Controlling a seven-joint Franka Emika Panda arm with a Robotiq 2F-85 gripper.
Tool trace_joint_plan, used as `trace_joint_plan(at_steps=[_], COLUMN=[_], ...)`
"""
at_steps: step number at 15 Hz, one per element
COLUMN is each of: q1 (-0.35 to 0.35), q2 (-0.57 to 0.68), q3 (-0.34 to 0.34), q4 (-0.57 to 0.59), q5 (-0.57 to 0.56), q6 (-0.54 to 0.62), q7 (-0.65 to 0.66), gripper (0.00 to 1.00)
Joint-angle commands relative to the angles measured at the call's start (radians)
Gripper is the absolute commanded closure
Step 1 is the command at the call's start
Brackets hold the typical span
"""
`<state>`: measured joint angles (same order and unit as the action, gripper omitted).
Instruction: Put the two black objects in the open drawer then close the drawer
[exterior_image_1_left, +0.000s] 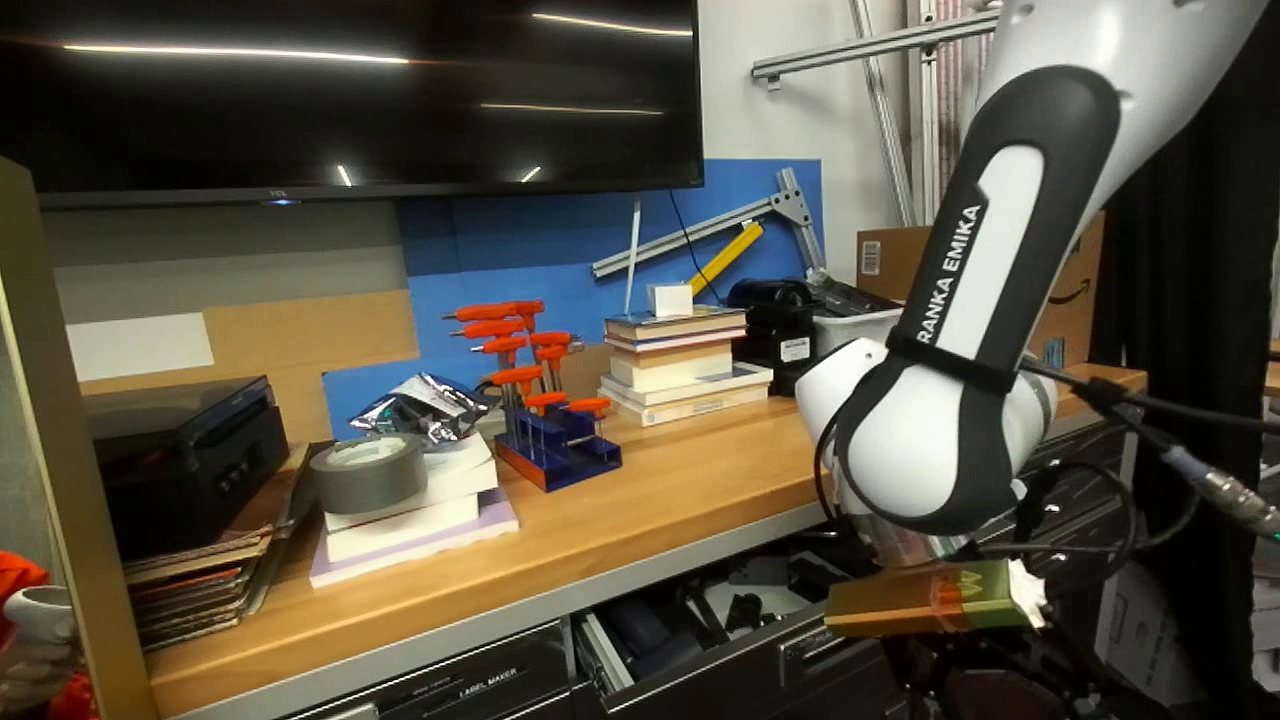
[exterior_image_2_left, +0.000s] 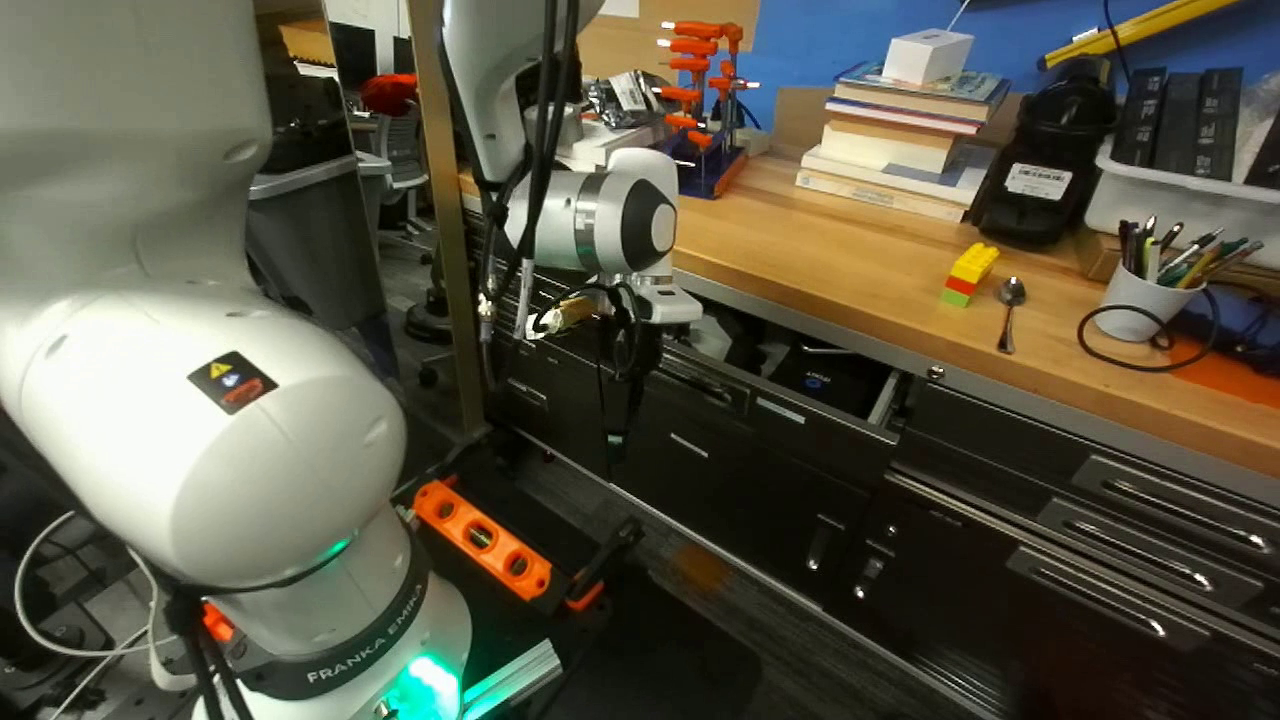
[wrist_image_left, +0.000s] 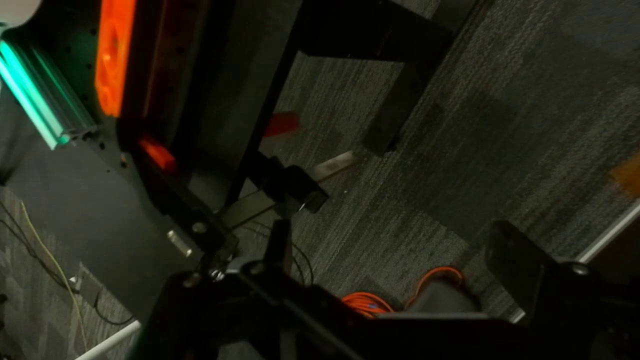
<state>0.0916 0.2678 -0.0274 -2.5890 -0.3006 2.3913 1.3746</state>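
The drawer (exterior_image_2_left: 835, 438) stands open under the front edge of the bench (exterior_image_2_left: 850, 255), long axis along it. Outside, over the floor (wrist_image_left: 505, 130), hangs the pincer (wrist_image_left: 390, 231), jaws wide apart, empty; closing would likely mean pushing inward, across that axis.

Arm (exterior_image_2_left: 600, 220) blocks one end of the drawer (exterior_image_2_left: 845, 438) in an exterior view, stuff (exterior_image_1_left: 745, 610) inside is too murky to ID tbh, and wrist view crops the level (wrist_image_left: 120, 55).
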Motion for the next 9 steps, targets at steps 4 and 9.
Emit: trace_joint_plan(at_steps=[4, 9], q1=[0.045, 0.100], q2=[0.158, 0.206], q3=[0.029, 0.020], q4=[0.135, 0.170], q5=[0.166, 0.285], q6=[0.154, 0.253], q7=[-0.032, 0.026], gripper=[0.00, 0.00])
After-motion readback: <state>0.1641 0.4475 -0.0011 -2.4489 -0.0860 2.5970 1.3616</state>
